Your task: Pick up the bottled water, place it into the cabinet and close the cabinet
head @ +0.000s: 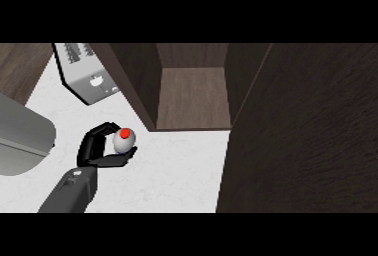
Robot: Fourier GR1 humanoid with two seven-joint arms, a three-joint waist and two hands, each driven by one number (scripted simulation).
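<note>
A small bottled water (123, 141), pale with a red cap, sits in my left hand (102, 149), whose fingers and thumb curl round it. The hand holds it over the white counter (177, 170), just left of and in front of the open cabinet (192, 95). The cabinet's dark wooden shelf shows nothing on it. Its open door (303, 130) stands as a big dark panel filling the right side of the view. My right hand does not show.
A grey toaster-like appliance (85, 70) stands at the back left against the cabinet's left wall. A grey rounded appliance or container stands at the left edge. Wood panelling shows at the top left corner.
</note>
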